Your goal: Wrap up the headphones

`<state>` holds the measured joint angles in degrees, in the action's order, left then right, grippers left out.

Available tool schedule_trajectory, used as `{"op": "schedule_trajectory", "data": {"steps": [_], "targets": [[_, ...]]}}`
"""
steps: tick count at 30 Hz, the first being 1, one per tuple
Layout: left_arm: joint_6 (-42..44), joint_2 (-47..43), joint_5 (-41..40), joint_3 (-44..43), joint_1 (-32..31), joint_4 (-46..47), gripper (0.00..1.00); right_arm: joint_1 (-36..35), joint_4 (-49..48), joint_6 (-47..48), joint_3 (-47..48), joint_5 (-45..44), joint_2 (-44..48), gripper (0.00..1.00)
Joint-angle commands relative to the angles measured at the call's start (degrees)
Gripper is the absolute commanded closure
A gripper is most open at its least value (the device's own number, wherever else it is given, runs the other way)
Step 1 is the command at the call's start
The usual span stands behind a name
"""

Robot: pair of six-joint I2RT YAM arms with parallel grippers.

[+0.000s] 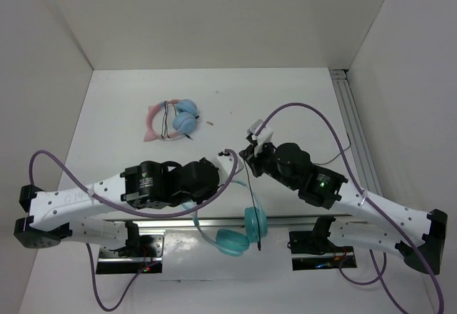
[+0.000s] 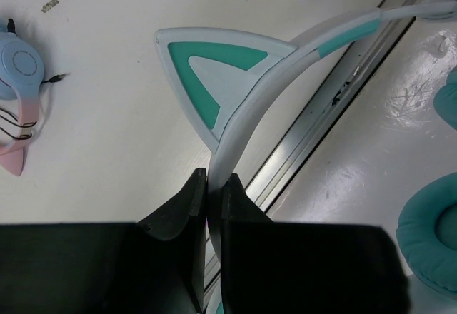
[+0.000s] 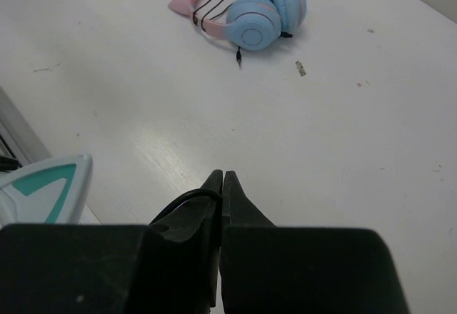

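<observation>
While the left gripper (image 2: 213,178) clamps the band of the headphones (image 2: 243,125) just below a cat ear, to hold them lifted for wrapping, the right gripper (image 3: 222,177) is closed, apparently pinching the cable (image 3: 182,198) to draw it taut. The band's long axis arcs from the grip down to the cups above the rail (image 1: 285,220). The ear points away from the rail.
</observation>
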<state>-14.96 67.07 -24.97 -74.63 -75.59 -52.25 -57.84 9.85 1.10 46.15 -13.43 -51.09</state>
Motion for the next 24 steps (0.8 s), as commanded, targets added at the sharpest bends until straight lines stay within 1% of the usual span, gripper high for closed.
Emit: {"op": "schedule_trajectory", "data": {"steps": [1, 3, 6, 7, 9, 10, 11, 13, 14, 16, 17, 18, 19, 20, 21, 22, 23, 24], "targets": [[0.46, -0.18, 1.16, -1.56, -0.52, 4.61, 1.0, 0.98, -4.57, 1.53, 0.87, 6.57, 0.29, 1.0], [-0.77, 0.34, -2.96, -3.06, -0.52, 4.0, 1.0, 0.98, -5.1, 1.53, 0.87, 6.58, -1.46, 1.0], [-2.44, -2.45, -8.41, -4.3, -0.52, 4.95, 1.0, 3.35, -7.37, 1.53, -1.15, 9.55, -2.95, 1.0], [-4.18, -3.43, -10.17, -4.99, -0.52, 5.49, 1.0, 5.09, -8.26, 1.01, -1.15, 12.87, -3.48, 1.0], [-5.51, -5.19, -14.55, -6.31, -0.52, 6.02, 1.0, 7.21, -10.8, 0.48, -1.94, 16.23, -5.32, 1.0], [-6.13, -6.76, -15.54, -6.93, -0.52, 6.02, 1.0, 9.31, -11.51, 0.48, -2.46, 17.81, -6.03, 1.0], [-6.92, -7.56, -16.76, -7.98, -0.52, 6.02, 1.0, 10.29, -12.04, -0.13, -2.47, 21.31, -7.95, 1.0], [-8.93, -9.14, -18.7, -8.68, -0.52, 6.02, 1.0, 12.3, -13.8, -0.14, -1.94, 24.58, -10.16, 1.0], [-9.47, -10.98, -19.32, -8.69, -0.52, 6.54, 1.0, 12.84, -14.41, -0.14, -1.33, 27.99, -11.39, 1.0], [-10.95, -13.01, -21.34, -8.69, -0.52, 8.39, 1.0, 13.37, -16.26, -0.14, -0.54, 31.43, -15.08, 1.0], [-11.49, -15.02, -21.96, -8.69, -0.52, 9.26, 1.0, 13.37, -17.22, -0.14, 0.07, 35.54, -17.18, 1.0], [-11.49, -16.08, -21.96, -8.69, -0.52, 10.31, 1.0, 14.07, -20.19, -0.14, 0.08, 37.49, -17.98, 1.0], [-11.49, -17.05, -21.96, -8.69, -0.52, 12.85, 1.0, 14.07, -22.22, -0.92, -0.62, 39.25, -18.77, 0.98], [-11.49, -17.84, -21.96, -8.17, -0.52, 14.27, 1.0, 14.68, -24.5, -1.54, -1.23, 43.27, -19.39, 0.96], [-10.97, -18.63, -21.96, -7.64, -0.52, 15.59, 1.0, 15.56, -30.18, -2.41, -2.72, 45.14, -20.79, 0.93], [-10.97, -19.25, -21.96, -7.64, -0.52, 16.56, 1.0, 15.57, -33.19, -4.68, -3.43, 46.73, -21.76, 0.88], [-10.97, -19.26, -21.96, -7.64, -0.52, 17.17, 1.0, 16.35, -36.1, -5.75, -3.96, 48.31, -22.9, 0.72], [-10.97, -19.26, -21.96, -7.64, -0.52, 17.79, 1.0, 16.36, -38.74, -6.89, -3.96, 50.06, -24.31, 0.67]]}}
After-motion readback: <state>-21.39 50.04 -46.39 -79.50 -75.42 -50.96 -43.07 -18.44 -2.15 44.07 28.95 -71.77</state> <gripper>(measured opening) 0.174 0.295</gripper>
